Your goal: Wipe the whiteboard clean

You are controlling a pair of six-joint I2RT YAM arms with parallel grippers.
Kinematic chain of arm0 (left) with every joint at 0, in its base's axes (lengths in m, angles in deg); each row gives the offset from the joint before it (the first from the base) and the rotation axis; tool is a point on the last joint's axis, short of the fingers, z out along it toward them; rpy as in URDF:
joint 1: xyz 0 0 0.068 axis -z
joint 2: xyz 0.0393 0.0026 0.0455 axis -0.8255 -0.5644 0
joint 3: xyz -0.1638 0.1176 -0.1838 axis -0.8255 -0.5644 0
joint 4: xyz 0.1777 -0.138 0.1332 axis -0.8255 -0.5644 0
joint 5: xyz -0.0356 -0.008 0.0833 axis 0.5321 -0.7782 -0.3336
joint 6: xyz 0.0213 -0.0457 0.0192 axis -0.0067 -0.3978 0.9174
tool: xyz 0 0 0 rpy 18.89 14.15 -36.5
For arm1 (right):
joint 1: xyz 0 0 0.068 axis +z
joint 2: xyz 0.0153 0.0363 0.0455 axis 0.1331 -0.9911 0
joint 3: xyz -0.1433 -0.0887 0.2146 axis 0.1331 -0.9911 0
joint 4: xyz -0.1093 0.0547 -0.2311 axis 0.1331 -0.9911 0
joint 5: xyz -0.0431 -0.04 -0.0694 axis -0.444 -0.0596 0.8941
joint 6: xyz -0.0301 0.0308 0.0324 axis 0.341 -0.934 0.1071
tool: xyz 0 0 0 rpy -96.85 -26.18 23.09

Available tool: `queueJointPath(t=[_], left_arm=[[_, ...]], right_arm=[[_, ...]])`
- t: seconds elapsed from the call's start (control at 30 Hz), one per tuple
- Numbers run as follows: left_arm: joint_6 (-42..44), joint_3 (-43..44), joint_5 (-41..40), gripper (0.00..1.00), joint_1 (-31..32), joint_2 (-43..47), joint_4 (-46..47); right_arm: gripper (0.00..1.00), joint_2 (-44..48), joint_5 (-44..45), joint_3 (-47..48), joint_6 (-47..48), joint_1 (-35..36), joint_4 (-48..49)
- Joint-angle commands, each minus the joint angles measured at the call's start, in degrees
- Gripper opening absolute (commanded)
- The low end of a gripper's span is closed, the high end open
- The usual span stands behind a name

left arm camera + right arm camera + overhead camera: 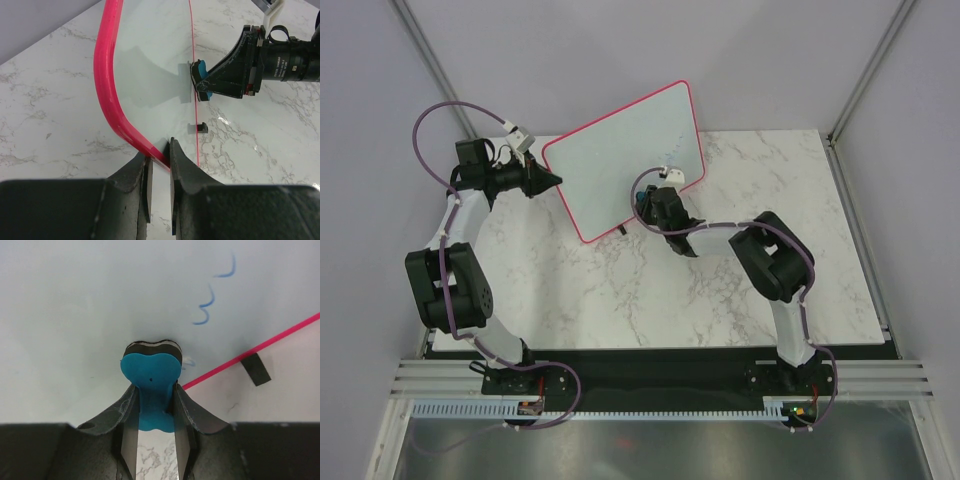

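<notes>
Top view: whiteboard point(620, 150), a large white rectangular panel with rounded corners and a thin pink-red frame, stands tilted at the far middle of the white marble-patterned surface point(620, 290); its lower corner is toward the arms and its upper part leans back toward the far wall; left end effector point(555, 180) meets the board's left edge; right end effector point(642, 205) sits against the board's lower right part; jaw state of either cannot be read at this size.

Left wrist view: left end effector point(159, 160) is narrow, black fingers point(145, 175) clamped on the pink-red frame at the curved corner; the board face rises away from the camera; across it the right end effector point(206, 82) presses a small blue eraser point(201, 69) flat to the board near the far frame edge; a small black foot point(200, 127) projects from that edge just below it.

Right wrist view: right end effector point(153, 390) is narrow, gripping the blue eraser's handle; the eraser's dark and white pad layer touches the white face; blue marks point(209, 300), three short curved pen strokes, remain up and to the right of the pad, the lowest right against its edge; the frame line runs diagonally at right, with the black foot just beyond it.
</notes>
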Motion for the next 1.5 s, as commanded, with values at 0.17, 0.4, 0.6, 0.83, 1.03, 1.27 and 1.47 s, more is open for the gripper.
queueJointPath(t=[0.17, 0.4, 0.6, 0.83, 1.03, 1.27, 1.47], left_arm=[[8.9, 1.2, -2.4, 0.02, 0.4, 0.9, 1.4], [9.1, 1.0, -2.4, 0.02, 0.4, 1.1, 1.4], [8.9, 1.2, -2.4, 0.02, 0.4, 1.0, 1.4], [8.9, 0.9, -2.5, 0.02, 0.4, 1.0, 1.4], [9.5, 0.8, -2.8, 0.02, 0.4, 1.2, 1.3], [9.9, 0.5, -2.9, 0.02, 0.5, 1.3, 1.3], [10.2, 0.4, -3.1, 0.02, 0.4, 1.4, 1.0]], right_arm=[[0.00, -2.9, -7.8, 0.4, -7.5, -3.2, -6.6], [0.00, -2.5, -11.3, -1.8, -10.7, -6.3, -5.7], [0.00, -1.9, -14.4, -1.5, -11.4, -6.5, -8.4], [0.00, -0.9, -13.8, -1.6, -11.8, -7.7, -9.9], [0.00, 0.7, -12.3, -4.4, -12.8, -8.1, -9.5], [0.00, 1.1, -11.8, -3.4, -12.1, -8.2, -8.7], [0.00, 1.9, -11.1, 1.0, -11.1, -9.3, -9.5]])
